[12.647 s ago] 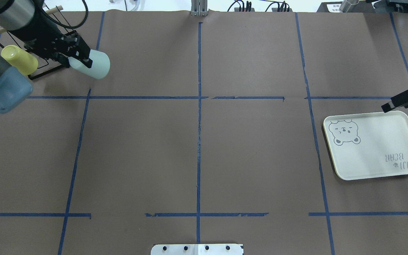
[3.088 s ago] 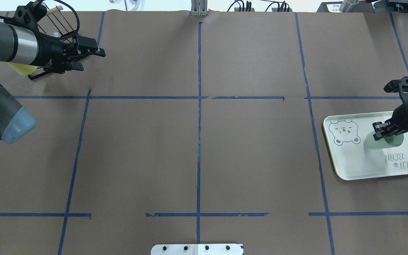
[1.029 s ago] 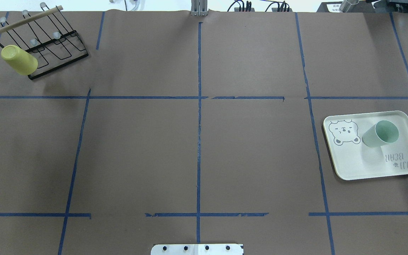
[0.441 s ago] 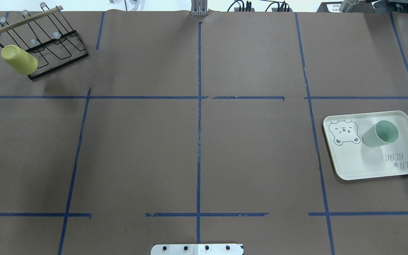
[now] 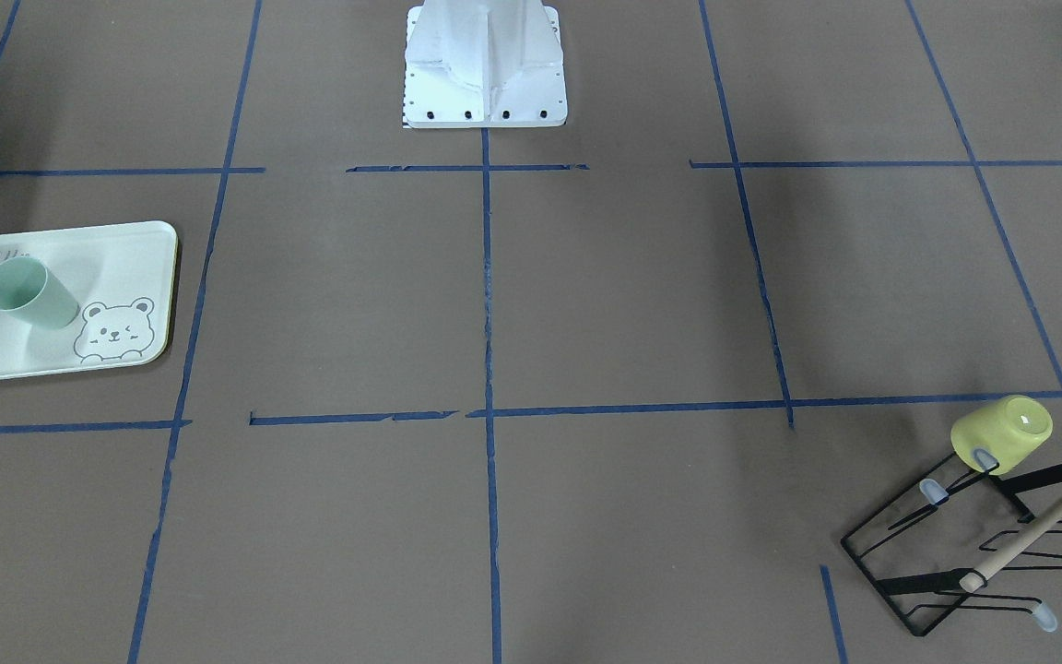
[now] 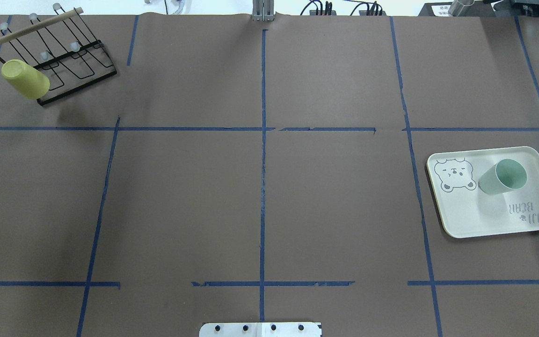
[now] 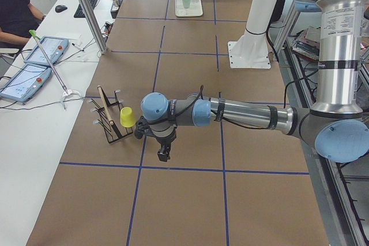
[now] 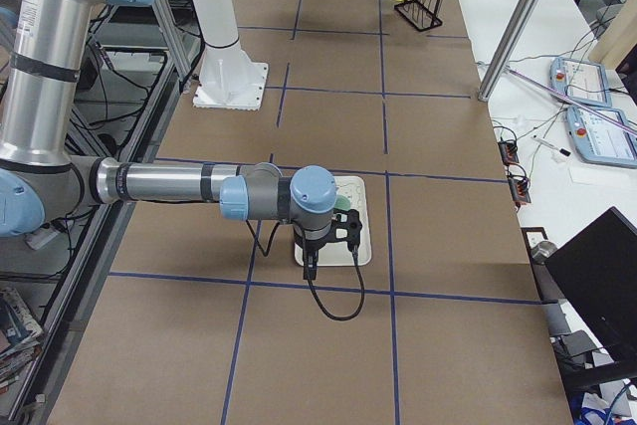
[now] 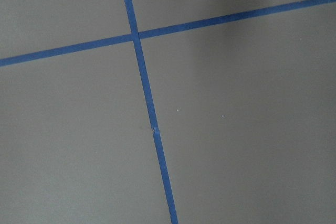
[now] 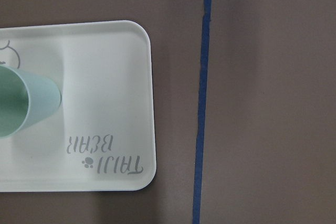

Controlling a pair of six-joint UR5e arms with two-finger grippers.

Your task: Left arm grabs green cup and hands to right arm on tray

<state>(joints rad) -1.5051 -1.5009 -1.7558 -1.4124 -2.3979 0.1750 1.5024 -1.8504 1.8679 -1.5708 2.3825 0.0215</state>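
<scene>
The green cup (image 6: 503, 176) stands upright, mouth up, on the tray (image 6: 475, 215) next to the bear drawing, with nothing holding it. The cup (image 5: 29, 293) and tray (image 5: 125, 258) also show at the front view's left, and the right wrist view shows the cup (image 10: 21, 106) on the tray (image 10: 105, 77). My left gripper (image 7: 163, 155) shows only in the exterior left view, pointing down near the rack. My right gripper (image 8: 311, 266) shows only in the exterior right view, over the tray's near edge. I cannot tell whether either is open or shut.
A yellow-green cup (image 6: 25, 79) hangs on a black wire rack (image 6: 77, 70) at the far left corner. The white robot base (image 5: 485, 65) stands at the table's robot side. Blue tape lines grid the brown table. An operator (image 7: 14, 4) sits beside the table.
Earlier my left gripper held the green cup by the rack, then my right gripper set it on the tray. Both arms have left the overhead view. Nothing on the table has moved in the last second.
</scene>
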